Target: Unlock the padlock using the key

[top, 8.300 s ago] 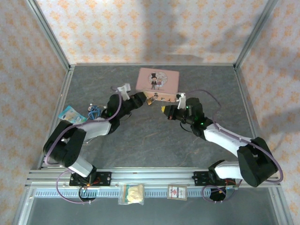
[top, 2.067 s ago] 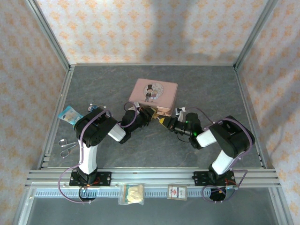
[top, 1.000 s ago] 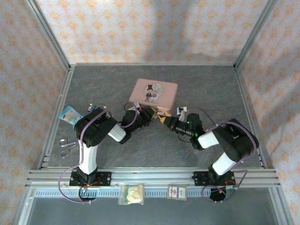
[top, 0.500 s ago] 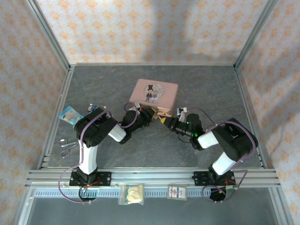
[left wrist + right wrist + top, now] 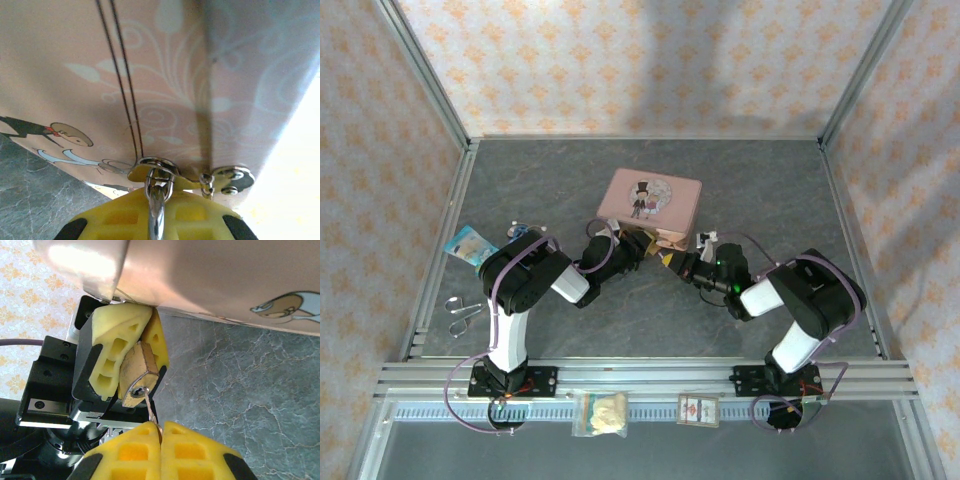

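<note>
Nothing has visibly shifted in half a second. At the near edge of the pink tin [image 5: 650, 197], the left gripper [image 5: 639, 243] clamps the padlock [image 5: 139, 374]. The right gripper [image 5: 161, 432] pinches the key [image 5: 151, 410], tip at the keyhole.

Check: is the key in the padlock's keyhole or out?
In, at least its tip: the key, pinched by the right gripper, meets the keyhole of the padlock. Depth: cannot tell.

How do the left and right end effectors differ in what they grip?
The left end effector clamps the brass padlock; the right end effector pinches the thin key. The left one sits by the pink tin; the right one lies farther from it. Both are yellow-padded and shut.
</note>
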Motion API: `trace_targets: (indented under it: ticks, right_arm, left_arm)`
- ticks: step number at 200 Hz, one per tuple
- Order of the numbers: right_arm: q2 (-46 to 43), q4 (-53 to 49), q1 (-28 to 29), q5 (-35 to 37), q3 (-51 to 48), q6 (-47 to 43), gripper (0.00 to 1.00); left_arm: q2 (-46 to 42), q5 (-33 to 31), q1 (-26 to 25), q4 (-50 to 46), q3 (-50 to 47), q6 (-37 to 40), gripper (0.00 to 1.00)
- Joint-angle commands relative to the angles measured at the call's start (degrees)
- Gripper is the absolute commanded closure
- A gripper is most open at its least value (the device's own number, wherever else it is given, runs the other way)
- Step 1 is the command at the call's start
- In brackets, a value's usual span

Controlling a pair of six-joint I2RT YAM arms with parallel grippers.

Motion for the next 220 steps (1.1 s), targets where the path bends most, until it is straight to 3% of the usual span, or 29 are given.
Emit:
trace_targets:
  ticks: [1, 79, 138, 220]
  right_arm:
    - [0.4, 1.6, 0.4, 0.6, 1.5, -0.9, 1.00]
    - [2.3, 7.0, 0.4, -1.2, 2.4, 2.0, 1.00]
    - [-1.7, 4.8, 0.4, -1.5, 1.4, 1.0, 1.00]
    - [-0.5, 4.8, 0.4, -1.3, 2.3, 1.1, 1.00]
  left_arm:
    - [-3.1, 0.1, -0.5, 3.6, 1.2, -1.6, 1.00]
    - [-5.4, -0.3, -1.7, 1.7, 1.0, 0.2, 1.00]
    - [-4.7, -1.6, -2.3, 0.5, 0.5, 1.7, 1.00]
    - [-4.9, -1.5, -2.7, -0.5, 0.7, 2.7, 1.00]
